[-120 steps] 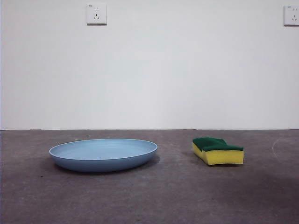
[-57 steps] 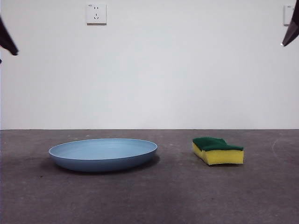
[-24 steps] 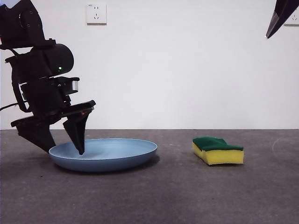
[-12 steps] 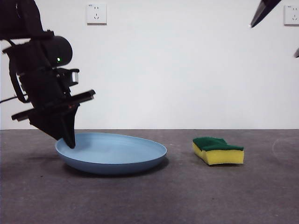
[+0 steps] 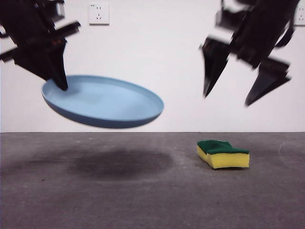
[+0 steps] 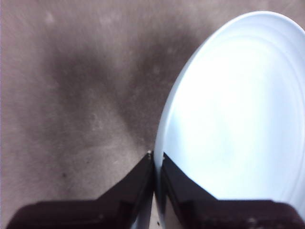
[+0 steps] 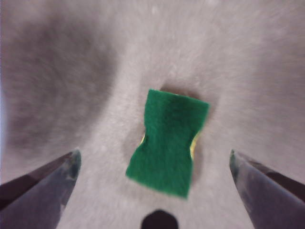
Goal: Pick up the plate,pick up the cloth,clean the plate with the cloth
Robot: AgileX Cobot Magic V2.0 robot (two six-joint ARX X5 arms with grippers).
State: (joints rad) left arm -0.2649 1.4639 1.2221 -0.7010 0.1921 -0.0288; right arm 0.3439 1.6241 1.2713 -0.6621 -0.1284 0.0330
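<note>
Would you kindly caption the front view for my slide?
Left gripper holds the plate aloft by its rim; right gripper, open, hangs above the sponge.

Even, diffuse light fills the front view, with a bright white wall and a duller grey bench (image 5: pixel 152 200). A broad, soft-edged shadow (image 5: pixel 119 164) lies on the bench beneath the raised plate (image 5: pixel 102 102), pointing to light from overhead. The right hand (image 5: pixel 238 88) is smeared by motion blur, while the sponge (image 5: pixel 223 153) stays sharp. In the left wrist view the plate is washed out by glare. The right wrist view is soft throughout, its dark corners shadowed.
</note>
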